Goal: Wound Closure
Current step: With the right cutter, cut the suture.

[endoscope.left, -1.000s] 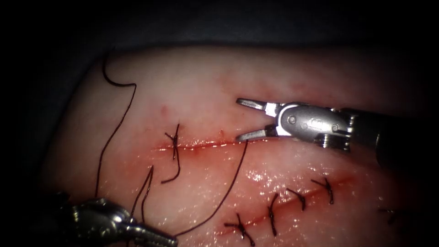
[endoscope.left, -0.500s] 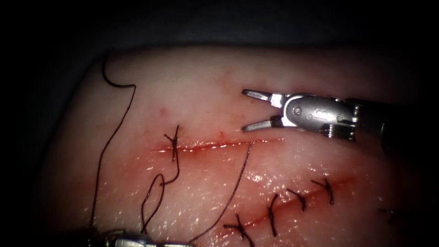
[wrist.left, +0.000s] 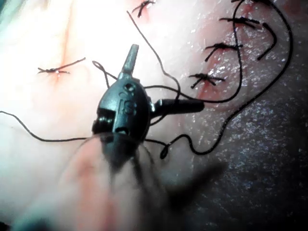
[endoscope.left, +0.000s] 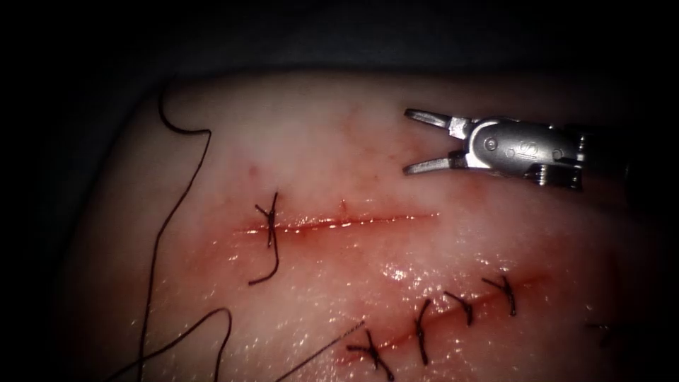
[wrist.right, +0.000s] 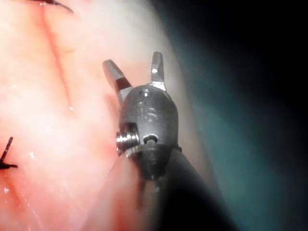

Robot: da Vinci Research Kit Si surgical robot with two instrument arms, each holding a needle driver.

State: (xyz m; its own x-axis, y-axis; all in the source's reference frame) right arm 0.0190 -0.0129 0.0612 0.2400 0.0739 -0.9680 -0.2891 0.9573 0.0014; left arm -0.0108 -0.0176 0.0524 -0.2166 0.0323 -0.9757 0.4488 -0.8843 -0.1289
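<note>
The right gripper [endoscope.left: 417, 142] hangs spread and empty above the cut [endoscope.left: 339, 223], on the tissue [endoscope.left: 311, 148]. The left gripper [wrist.left: 166, 77] is splayed wide among loops of thread [endoscope.left: 166, 219], grasping nothing I can see. The thread looks thin, limp and prone to tangling, best taken along a free strand. It lies well left of the right gripper. I can see a curved needle at the upper left, at the thread's end.

No legible text, label or number on anything but the embossed marks on the gripper heads.
</note>
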